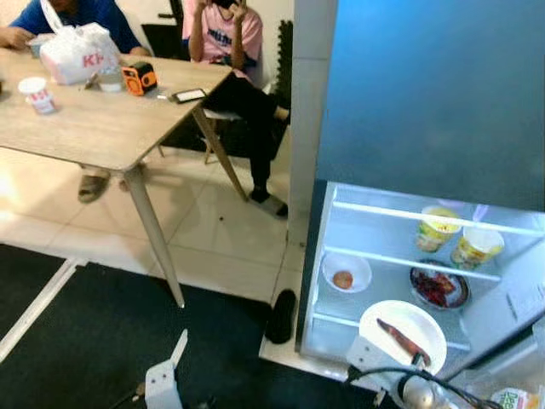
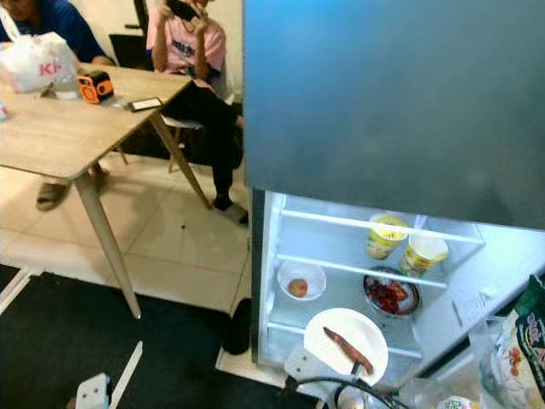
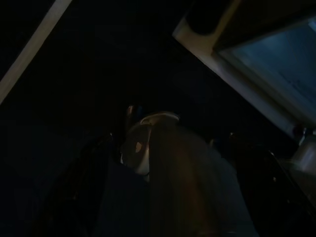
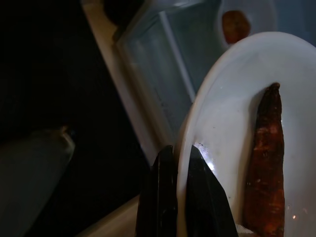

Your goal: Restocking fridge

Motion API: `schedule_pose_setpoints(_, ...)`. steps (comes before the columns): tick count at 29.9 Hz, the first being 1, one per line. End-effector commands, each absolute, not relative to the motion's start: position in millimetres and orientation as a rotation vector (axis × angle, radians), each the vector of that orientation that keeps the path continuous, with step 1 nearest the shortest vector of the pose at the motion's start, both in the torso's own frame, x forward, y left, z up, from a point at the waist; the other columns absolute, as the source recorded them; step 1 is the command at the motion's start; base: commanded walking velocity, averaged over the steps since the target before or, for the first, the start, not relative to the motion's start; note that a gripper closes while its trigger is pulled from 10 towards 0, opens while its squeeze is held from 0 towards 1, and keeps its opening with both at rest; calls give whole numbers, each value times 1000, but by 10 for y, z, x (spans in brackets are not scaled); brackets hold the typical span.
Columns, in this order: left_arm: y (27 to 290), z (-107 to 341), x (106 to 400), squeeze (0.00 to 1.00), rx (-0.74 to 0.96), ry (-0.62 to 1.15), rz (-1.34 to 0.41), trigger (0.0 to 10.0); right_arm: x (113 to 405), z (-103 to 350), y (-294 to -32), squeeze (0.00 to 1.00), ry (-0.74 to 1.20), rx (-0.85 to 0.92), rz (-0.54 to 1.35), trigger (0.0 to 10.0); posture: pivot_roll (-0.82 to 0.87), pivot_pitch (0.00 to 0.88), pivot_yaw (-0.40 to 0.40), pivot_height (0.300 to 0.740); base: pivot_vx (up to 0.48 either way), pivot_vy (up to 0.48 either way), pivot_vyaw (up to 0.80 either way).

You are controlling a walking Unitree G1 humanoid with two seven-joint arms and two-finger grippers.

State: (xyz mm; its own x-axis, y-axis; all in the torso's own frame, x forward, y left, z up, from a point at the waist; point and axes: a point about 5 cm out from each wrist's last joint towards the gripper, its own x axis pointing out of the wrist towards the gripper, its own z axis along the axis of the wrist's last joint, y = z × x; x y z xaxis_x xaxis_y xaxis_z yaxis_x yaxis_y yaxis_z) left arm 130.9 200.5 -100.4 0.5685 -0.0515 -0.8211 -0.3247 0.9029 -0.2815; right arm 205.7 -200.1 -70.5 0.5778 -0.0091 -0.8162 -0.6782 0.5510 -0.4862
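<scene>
1. Fingers of the right gripper [image 4: 180, 170] pinch the rim of a white plate [image 1: 409, 328] carrying a reddish sweet potato.
2. Plate sits at the front of the open fridge [image 1: 375, 256], below a bowl [image 1: 347, 273].
3. Left gripper [image 3: 148, 163] hangs in darkness; its fingers' state cannot be told.

A white plate [image 1: 407, 328] carries a reddish-brown sweet potato; two yellow cups [image 1: 438, 228] behind.

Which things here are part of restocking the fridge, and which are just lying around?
Job: right pincer gripping round white plate with a reddish-brown sweet potato; open fridge.
Lying about: orange gadget, white plastic bag, black phone on wooden table.
</scene>
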Motion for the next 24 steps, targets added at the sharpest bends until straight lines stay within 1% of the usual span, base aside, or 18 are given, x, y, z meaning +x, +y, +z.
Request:
schedule_pose_setpoints(1,2005,-1010,1297,0,-426,969,173,10000,2071,-700,-1958,0,855,-909,473,10000,-19,0,12,740,0,0,0)
schedule_pose_setpoints(6,1995,-1006,1300,0,-421,962,151,10000,2075,-700,-1939,0,851,-911,482,10000,-19,0,12,740,0,0,0)
schedule_pose_setpoints(14,1999,-993,1329,0,-426,948,142,10000,2027,-724,-1962,0,869,-914,481,10000,-18,0,11,740,323,0,0)
schedule_pose_setpoints(24,1986,-1000,1310,0,-428,953,130,10000,1926,-770,-2014,0,909,-877,453,10000,-19,0,14,740,363,0,0)
